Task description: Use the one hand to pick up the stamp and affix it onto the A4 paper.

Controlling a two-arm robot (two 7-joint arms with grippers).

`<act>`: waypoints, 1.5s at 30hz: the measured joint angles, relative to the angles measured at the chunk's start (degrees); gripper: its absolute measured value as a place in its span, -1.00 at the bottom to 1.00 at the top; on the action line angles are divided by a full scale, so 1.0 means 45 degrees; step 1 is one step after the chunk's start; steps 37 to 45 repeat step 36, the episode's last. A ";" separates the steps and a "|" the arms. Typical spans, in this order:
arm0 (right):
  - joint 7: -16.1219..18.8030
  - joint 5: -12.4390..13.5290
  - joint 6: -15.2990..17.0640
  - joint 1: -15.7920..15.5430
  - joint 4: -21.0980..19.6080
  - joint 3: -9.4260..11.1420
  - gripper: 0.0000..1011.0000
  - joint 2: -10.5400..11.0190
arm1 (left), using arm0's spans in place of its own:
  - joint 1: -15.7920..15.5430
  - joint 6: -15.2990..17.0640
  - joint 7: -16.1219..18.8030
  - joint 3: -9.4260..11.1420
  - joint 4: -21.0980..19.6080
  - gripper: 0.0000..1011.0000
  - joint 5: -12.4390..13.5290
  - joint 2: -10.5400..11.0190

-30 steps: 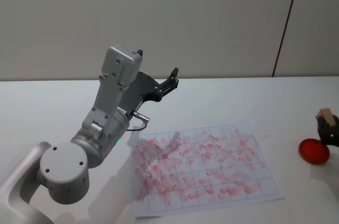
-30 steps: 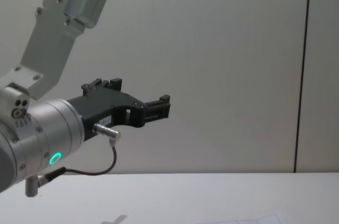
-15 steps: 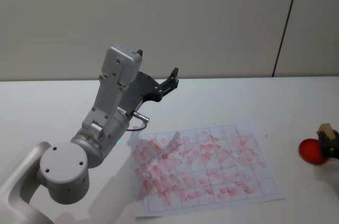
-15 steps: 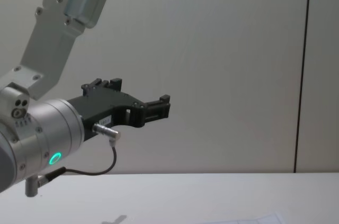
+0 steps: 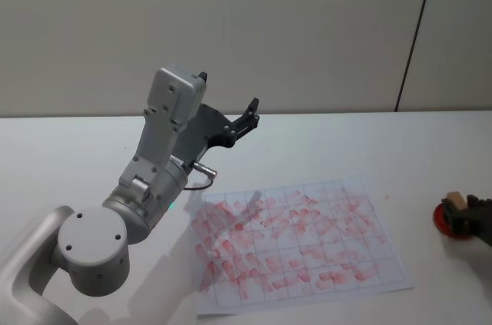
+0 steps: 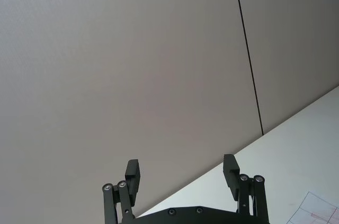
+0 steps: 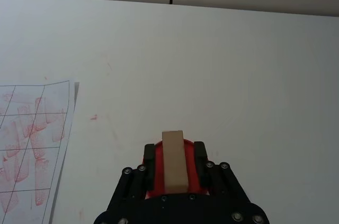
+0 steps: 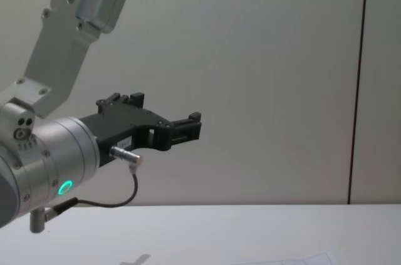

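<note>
The right claw point(image 7: 174, 168) is open around the wooden stamp point(image 7: 174, 160) upright over the red ink pad point(image 5: 444, 217) — the A4 paper point(image 5: 300, 244) lies to its left on the counter point(image 5: 77, 148) — while the left claw point(image 6: 181, 173) idles wide, raised.

White bench point(image 5: 323, 140), smooth and matte, spanning the head view from edge to edge. Round red ink pad point(image 5: 444, 217) resting on the bench near the right edge. Behind, a plain beige wall point(image 5: 254, 25) split by a thin dark vertical seam point(image 5: 415, 33) running down to the bench's far edge.
</note>
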 joint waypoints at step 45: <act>0.0290 -0.0953 -0.4302 -0.0970 -0.1542 0.0266 0.98 0.0405 | 0.0001 0.0000 0.0000 0.0000 0.0000 0.98 0.0000 0.0001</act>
